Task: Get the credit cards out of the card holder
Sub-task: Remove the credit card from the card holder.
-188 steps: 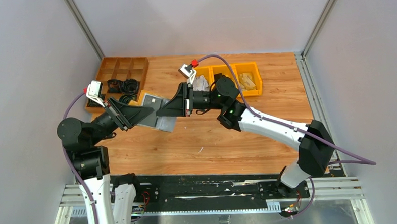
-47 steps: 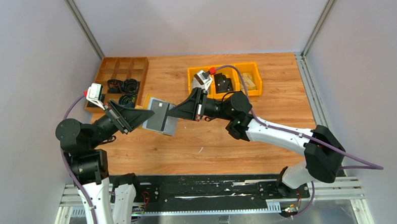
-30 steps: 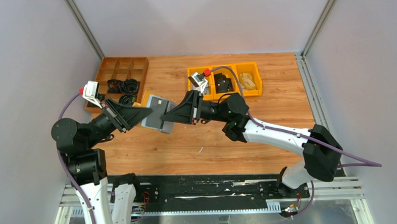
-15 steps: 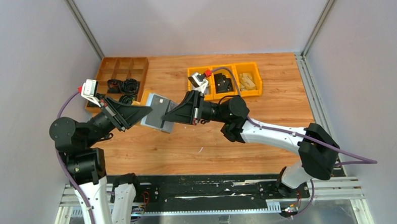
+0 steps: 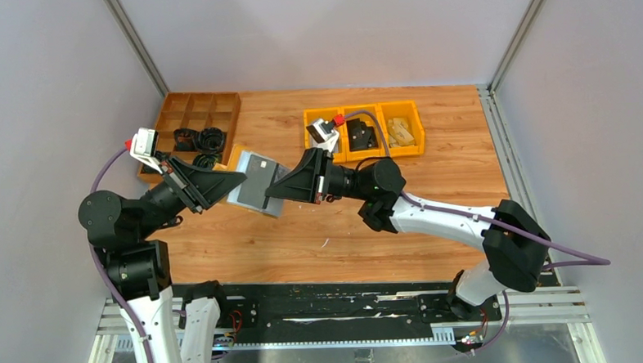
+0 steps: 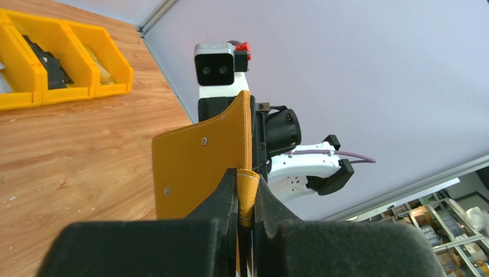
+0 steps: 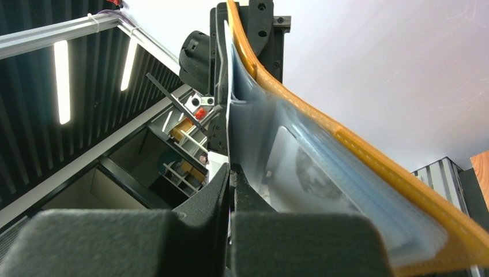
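Card holder (image 5: 251, 187) held open in mid-air over the tabletop's (image 5: 320, 231) left-rear part; left gripper (image 6: 246, 179) clamped on its yellow cover; right gripper (image 7: 230, 173) pinched together on a thin edge, probably a credit card (image 7: 303, 170), maybe only sleeve (image 7: 254, 127); pull straight out, left arm bracing.

Holder (image 5: 251, 184): mustard-yellow, open, held on edge clear of the counter, between the two tools. Left tool (image 6: 247, 180) clamps its yellow cover. Right tool (image 7: 230, 173) is closed on a thin pale inner leaf, card or sleeve undetermined. One whitish card (image 7: 284, 157) shows inside the grey-blue sleeves.
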Robot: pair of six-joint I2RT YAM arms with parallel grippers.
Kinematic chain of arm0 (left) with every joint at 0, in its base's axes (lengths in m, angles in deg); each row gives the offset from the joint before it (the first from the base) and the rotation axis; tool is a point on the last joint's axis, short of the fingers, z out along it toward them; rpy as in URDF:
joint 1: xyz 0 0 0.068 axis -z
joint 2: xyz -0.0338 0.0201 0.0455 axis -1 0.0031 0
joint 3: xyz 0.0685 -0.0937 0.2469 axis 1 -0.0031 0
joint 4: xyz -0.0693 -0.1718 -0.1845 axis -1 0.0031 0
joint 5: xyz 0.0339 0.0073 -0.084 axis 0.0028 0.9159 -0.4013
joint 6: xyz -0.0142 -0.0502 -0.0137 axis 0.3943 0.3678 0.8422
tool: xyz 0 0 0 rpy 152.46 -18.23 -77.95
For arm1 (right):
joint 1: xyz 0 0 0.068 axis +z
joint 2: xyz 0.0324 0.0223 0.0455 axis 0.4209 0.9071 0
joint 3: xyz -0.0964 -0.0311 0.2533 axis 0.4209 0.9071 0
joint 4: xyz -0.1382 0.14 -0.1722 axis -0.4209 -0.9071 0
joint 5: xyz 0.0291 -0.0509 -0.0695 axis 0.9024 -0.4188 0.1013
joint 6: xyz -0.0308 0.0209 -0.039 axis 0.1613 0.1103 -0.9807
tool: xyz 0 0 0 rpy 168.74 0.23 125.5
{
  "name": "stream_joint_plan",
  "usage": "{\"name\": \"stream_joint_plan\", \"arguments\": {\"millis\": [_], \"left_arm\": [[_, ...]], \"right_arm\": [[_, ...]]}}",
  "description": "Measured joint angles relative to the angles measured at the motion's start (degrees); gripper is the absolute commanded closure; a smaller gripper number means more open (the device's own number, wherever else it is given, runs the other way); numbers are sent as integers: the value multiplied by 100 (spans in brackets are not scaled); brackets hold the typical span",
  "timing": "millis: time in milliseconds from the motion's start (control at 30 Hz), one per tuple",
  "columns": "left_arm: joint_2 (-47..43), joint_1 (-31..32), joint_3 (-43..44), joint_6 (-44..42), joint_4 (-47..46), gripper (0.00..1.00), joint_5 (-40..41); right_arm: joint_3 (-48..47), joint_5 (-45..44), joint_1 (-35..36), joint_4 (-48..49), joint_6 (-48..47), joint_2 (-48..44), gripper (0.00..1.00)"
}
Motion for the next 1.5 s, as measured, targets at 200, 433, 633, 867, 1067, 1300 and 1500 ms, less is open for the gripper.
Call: {"name": "stream_joint_plan", "arguments": {"millis": [200, 433, 633, 867, 1067, 1300, 1500], "left_arm": [[46, 0, 170, -4, 2, 100, -4], [133, 0, 308, -13, 0, 100, -11], [195, 0, 398, 7, -4, 100, -57], [199, 0, 400, 81, -94, 100, -118], [289, 11, 560, 127, -151, 100, -173], [455, 22, 675, 125, -273, 100, -98], [470, 22, 715, 122, -350, 100, -44]], "right_arm": [[166, -42, 0, 92, 13, -59, 100], [271, -61, 0, 164, 17, -199, 100], [422, -66, -2, 240, 22, -289, 100], [422, -63, -2, 424, 109, -282, 100], [581, -66, -90, 518, 133, -306, 100], [802, -55, -317, 247, 39, -603, 100], [894, -28, -374, 129, 37, -643, 100]]}}
